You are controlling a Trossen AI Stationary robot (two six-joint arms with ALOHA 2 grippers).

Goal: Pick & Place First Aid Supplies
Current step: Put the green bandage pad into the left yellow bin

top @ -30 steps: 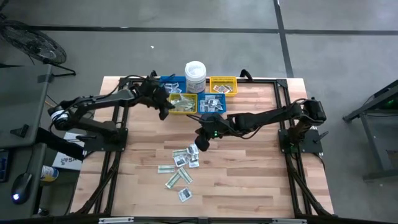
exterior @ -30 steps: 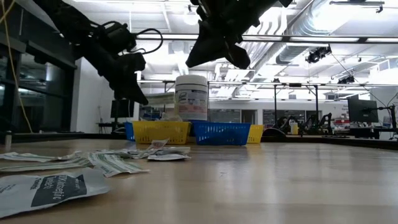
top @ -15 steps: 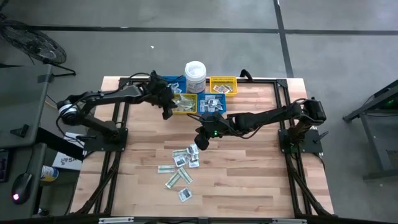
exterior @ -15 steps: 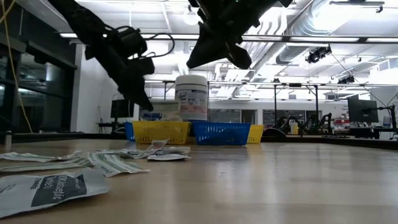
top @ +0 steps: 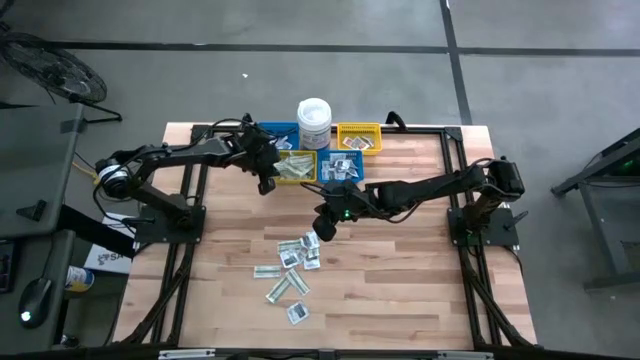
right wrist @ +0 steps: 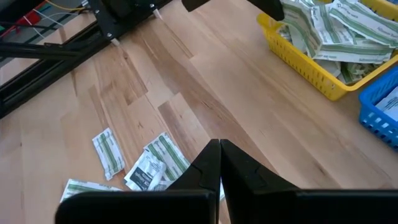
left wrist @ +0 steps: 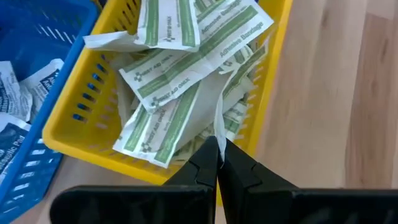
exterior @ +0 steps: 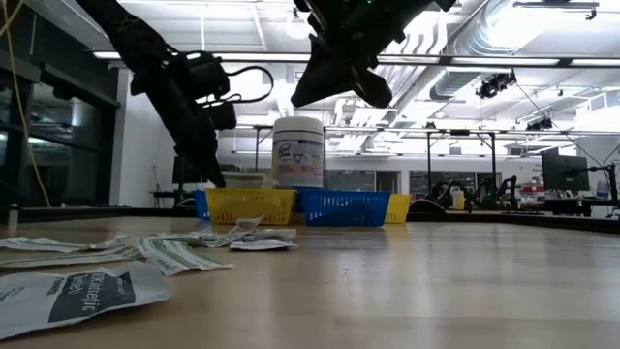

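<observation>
The left gripper (left wrist: 217,163) pinches a green-and-white strip packet (left wrist: 219,118) over the yellow bin (left wrist: 273,68) of strips, while the right gripper (right wrist: 219,163), closed and empty, hovers above loose packets (top: 290,262) scattered on the desk (top: 400,270).

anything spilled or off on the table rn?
Nothing damaged. A loose scatter of flat paper packets lies on the wooden table, unsorted. In the yellow plastic bin, green-and-white strip packets are piled askew, one hanging over the rim.
</observation>
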